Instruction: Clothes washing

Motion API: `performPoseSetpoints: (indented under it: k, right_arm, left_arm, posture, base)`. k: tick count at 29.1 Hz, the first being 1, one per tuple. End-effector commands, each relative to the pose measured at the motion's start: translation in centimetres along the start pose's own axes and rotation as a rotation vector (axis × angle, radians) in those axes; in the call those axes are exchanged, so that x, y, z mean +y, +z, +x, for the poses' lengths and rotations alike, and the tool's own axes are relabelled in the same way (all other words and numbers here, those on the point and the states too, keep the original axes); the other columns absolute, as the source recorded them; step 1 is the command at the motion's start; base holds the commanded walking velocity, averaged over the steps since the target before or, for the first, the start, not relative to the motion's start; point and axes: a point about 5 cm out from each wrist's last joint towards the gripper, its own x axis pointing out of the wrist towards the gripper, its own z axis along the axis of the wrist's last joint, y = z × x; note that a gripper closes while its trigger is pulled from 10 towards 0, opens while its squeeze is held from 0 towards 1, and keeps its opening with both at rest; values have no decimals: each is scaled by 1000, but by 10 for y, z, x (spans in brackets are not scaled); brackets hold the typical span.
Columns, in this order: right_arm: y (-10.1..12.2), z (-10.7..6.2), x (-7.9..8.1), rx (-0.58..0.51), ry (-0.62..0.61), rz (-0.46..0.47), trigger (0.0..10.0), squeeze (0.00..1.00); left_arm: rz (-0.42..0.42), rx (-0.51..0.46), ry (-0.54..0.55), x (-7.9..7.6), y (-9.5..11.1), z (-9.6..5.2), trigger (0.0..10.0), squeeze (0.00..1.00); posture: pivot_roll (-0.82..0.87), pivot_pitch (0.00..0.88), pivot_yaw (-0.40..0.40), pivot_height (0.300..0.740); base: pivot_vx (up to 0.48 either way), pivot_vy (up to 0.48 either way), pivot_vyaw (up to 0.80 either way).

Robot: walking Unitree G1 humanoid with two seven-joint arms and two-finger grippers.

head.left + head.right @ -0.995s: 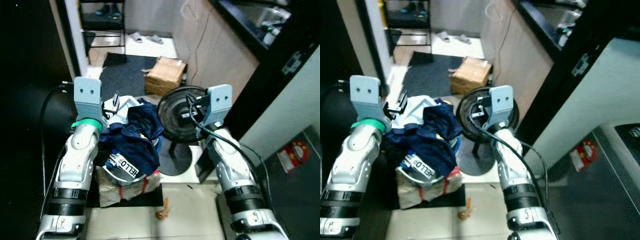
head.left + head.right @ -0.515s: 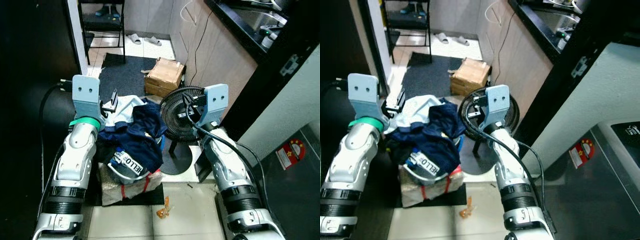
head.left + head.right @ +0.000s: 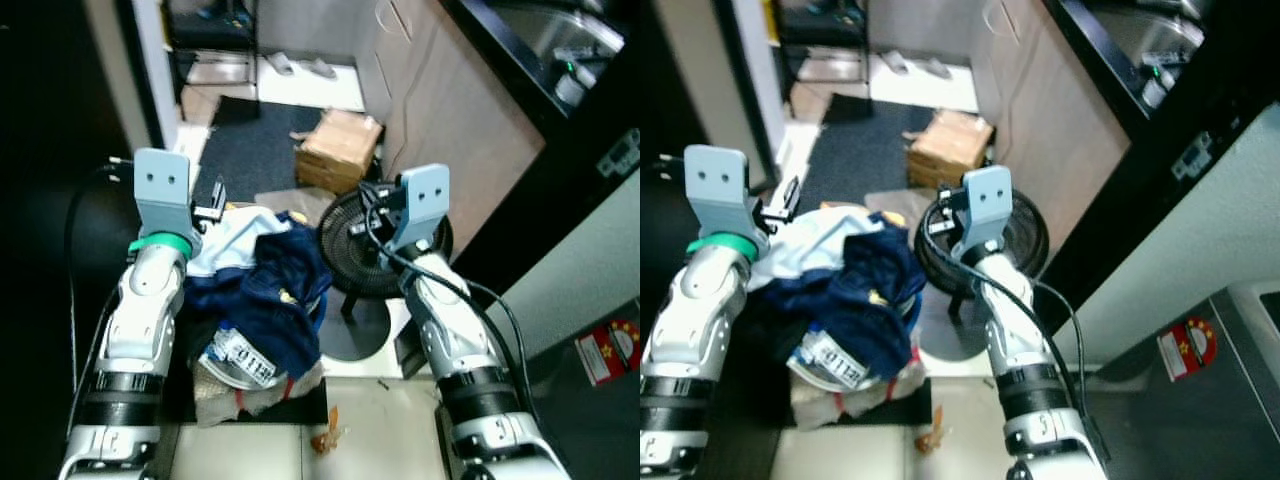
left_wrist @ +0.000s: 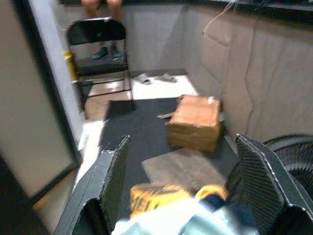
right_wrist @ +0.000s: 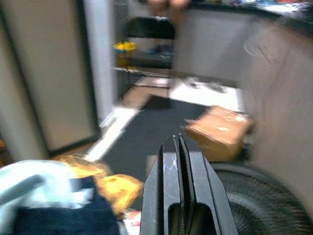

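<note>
dark mat [image 3: 245, 150] behind | clothes pile [image 3: 262, 285] between left end effector [image 4: 182, 188] and right end effector [image 5: 179, 183]

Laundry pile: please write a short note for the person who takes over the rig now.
Left gripper: open, raised at the far left edge of the laundry pile, holding nothing.
Right gripper: shut, empty, raised in front of the floor fan.
Clothes: heaped on a basket between the arms, dark blue garment on top, pale one beneath.
Cardboard box lies on the dark mat beyond.
Done: nothing grasped yet.
Left: pick up the clothes and take them to the washer.
</note>
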Motion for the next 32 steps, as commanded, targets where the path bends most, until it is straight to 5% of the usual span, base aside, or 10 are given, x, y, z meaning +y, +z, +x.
performPoseSetpoints:
  k: [1, 9, 32]
  right_arm:
    - [-2, 1, 8, 6, 19, 18, 10000, 0]
    - [-3, 1, 8, 7, 17, 19, 10000, 0]
    - [-4, 1, 9, 9, 21, 21, 10000, 0]
  left_arm:
    - [17, 13, 34, 10, -4, -2, 10000, 0]
    - [16, 22, 36, 10, -5, -2, 10000, 0]
    - [19, 54, 12, 7, -14, -5, 10000, 0]
  posture:
    - [20, 0, -65, 740]
    - [20, 1, -65, 740]
    - [21, 7, -64, 740]
  base:
    - [480, 0, 0]
    - [397, 0, 0]
    - [0, 0, 0]
